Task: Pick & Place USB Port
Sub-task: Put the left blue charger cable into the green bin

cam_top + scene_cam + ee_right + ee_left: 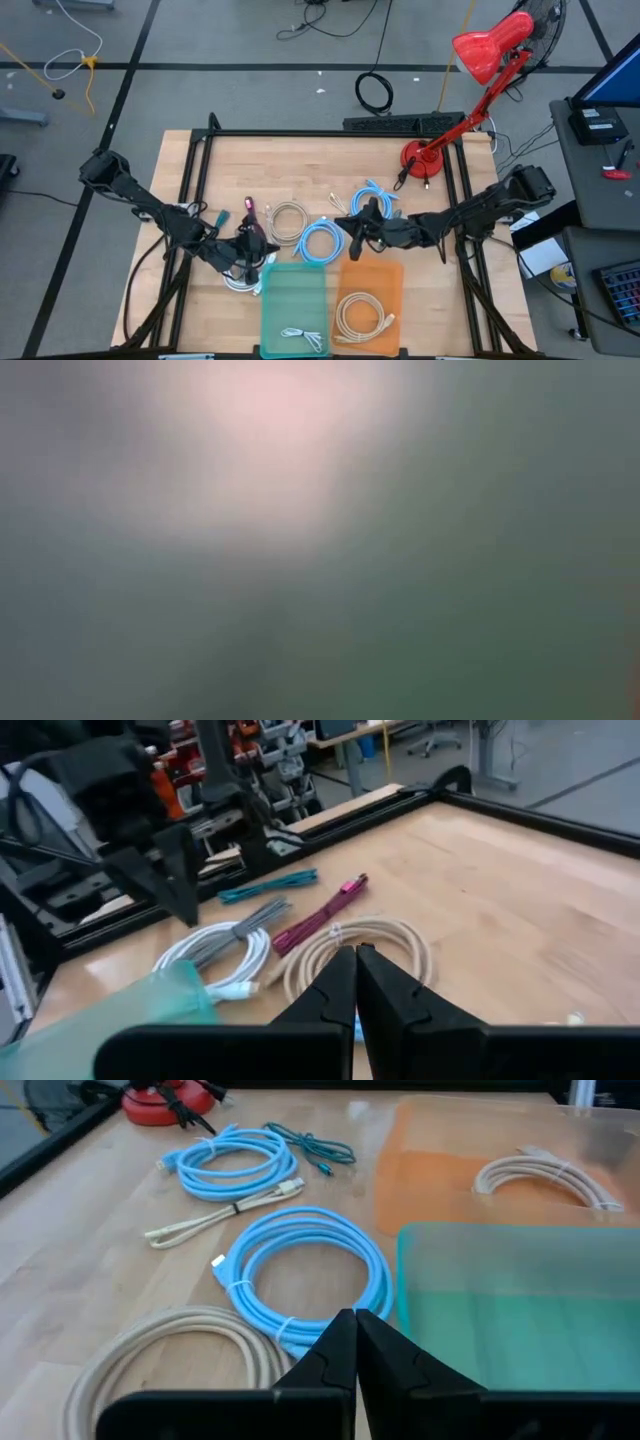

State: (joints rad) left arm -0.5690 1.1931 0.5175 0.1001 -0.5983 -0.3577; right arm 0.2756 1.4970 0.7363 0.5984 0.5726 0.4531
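The green bin (294,308) holds one small white cable (303,337); the orange bin (368,303) beside it holds a coiled beige cable (362,314). Remaining cables, including a blue coil (320,241), lie on the table (300,165) behind both bins. The left gripper (262,250) and right gripper (345,224) are fully closed and empty.

A translucent green plastic bin (293,305) sits beside a translucent orange plastic bin (369,300). Coiled light-blue cables (320,240), a beige coiled cable (286,218) and a magenta braided cable (322,915) lie on pale wood
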